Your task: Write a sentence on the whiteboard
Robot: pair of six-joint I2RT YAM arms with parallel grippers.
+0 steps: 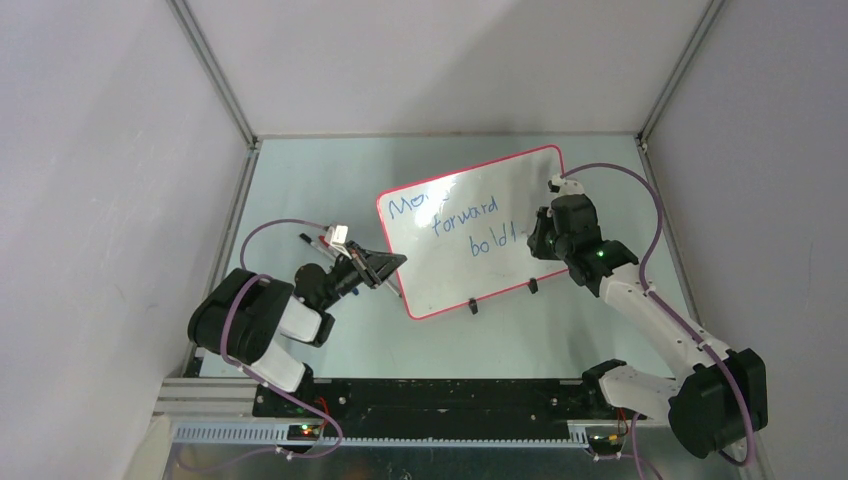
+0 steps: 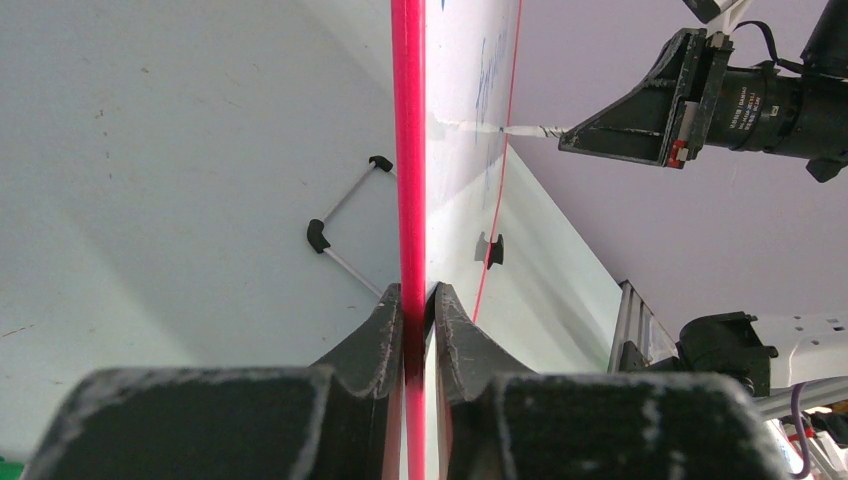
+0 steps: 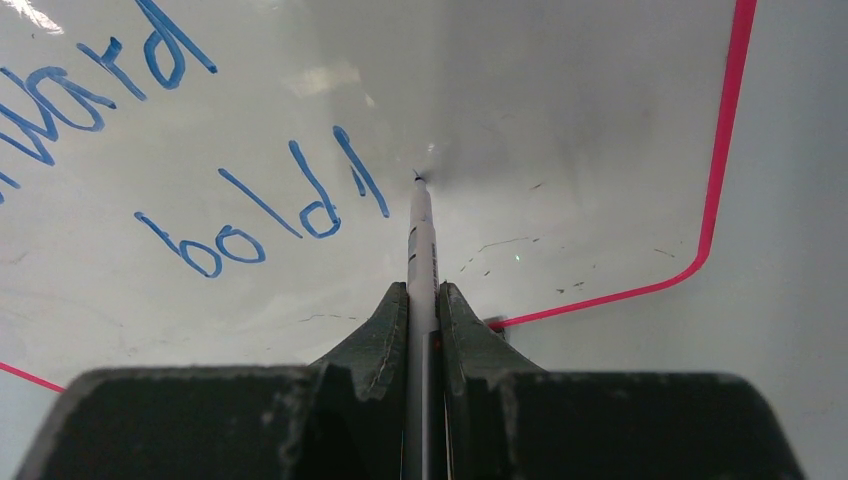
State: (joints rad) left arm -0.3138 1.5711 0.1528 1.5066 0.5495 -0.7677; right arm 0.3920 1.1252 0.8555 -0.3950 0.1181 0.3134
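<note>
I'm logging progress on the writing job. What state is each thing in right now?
whiteboard: clamped at its near left edge by the left pincer.
sentence: unfinished; the last word reads "boldl", with the y not yet written.
marker: uncapped, tip at the board beside the last stroke.
left pincer: shut on the whiteboard's edge.
right pincer: shut on the marker.

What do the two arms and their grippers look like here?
The left arm and right arm have black joints, white links and looping purple cables. The left gripper and right gripper have black wedge fingers with pale scuffs.
</note>
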